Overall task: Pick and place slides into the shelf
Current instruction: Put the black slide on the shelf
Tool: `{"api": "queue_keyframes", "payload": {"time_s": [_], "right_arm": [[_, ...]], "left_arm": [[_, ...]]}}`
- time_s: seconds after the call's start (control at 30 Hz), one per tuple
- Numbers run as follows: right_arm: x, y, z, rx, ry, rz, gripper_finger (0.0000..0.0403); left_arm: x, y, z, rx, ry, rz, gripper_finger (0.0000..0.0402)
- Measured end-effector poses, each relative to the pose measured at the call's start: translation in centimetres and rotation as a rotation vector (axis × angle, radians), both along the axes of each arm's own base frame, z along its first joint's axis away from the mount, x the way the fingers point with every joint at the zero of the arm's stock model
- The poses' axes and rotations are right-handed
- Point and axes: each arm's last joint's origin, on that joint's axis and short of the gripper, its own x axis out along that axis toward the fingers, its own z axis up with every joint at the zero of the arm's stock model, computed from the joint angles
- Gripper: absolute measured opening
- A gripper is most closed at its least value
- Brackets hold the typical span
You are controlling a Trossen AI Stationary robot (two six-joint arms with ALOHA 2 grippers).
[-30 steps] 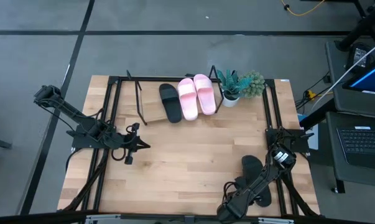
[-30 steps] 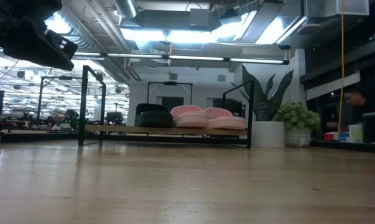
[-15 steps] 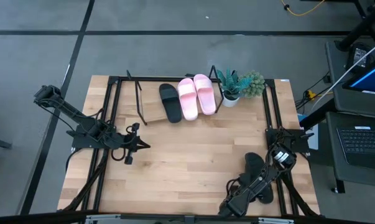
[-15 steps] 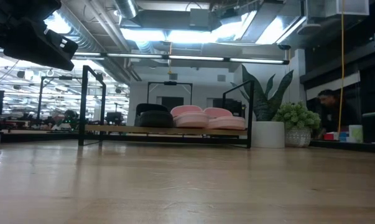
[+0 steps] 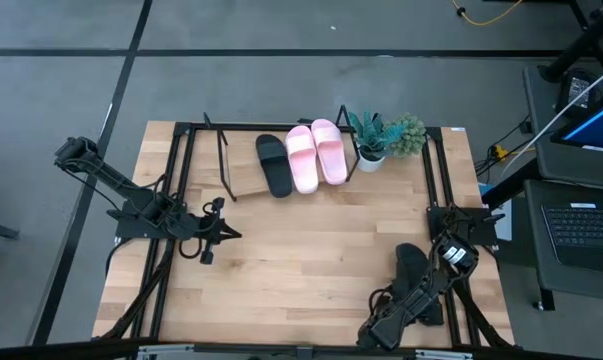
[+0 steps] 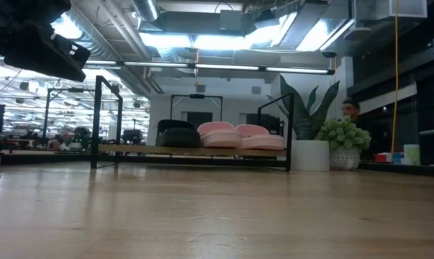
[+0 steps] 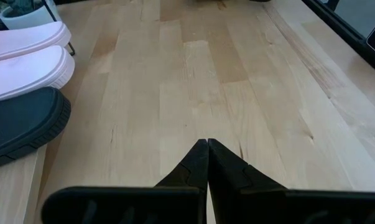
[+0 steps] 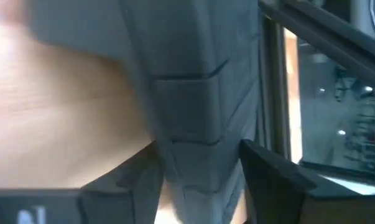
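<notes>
Reaching low, right gripper (image 5: 413, 285) jaws spread astride black slide (image 5: 411, 262), left gripper (image 5: 224, 234) jaws pressed together.

Table (image 5: 301, 250) bears shelf (image 5: 243, 180) (three slides (image 5: 301, 160)) — another slide (image 5: 413, 268) near its edge

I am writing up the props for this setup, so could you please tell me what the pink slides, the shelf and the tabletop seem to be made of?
The pink slides look like moulded foam or soft rubber: one matte piece, thick rounded soles. The shelf seems a light wooden board in a thin black frame, probably metal wire. The tabletop looks like jointed light wood strips, smooth, with visible grain.
</notes>
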Motion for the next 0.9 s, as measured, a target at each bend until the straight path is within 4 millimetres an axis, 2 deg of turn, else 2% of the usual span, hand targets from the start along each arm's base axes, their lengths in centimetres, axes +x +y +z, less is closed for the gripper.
{"api": "queue_keyframes", "payload": {"time_s": [0.17, 0.4, 0.63, 0.9], "right_arm": [[-1.1, -0.2, -0.7, -0.015, 0.061, -0.032, 0.0167], [-1.0, -0.1, -0.5, -0.011, 0.057, -0.005, 0.0073], [0.2, 0.7, 0.8, -0.012, -0.072, 0.097, 0.0072], [2.7, 2.1, 3.5, 0.009, -0.324, 0.225, 0.0072]], "left_arm": [[0.0, 0.0, -0.1, 0.004, 0.007, 0.0, 0.0], [-0.1, 0.1, -0.2, 0.013, 0.024, 0.0, 0.0], [-0.1, 0.1, -0.2, 0.012, 0.024, 0.001, 0.0], [-0.1, 0.1, -0.2, 0.009, 0.023, 0.003, 0.0]]}}
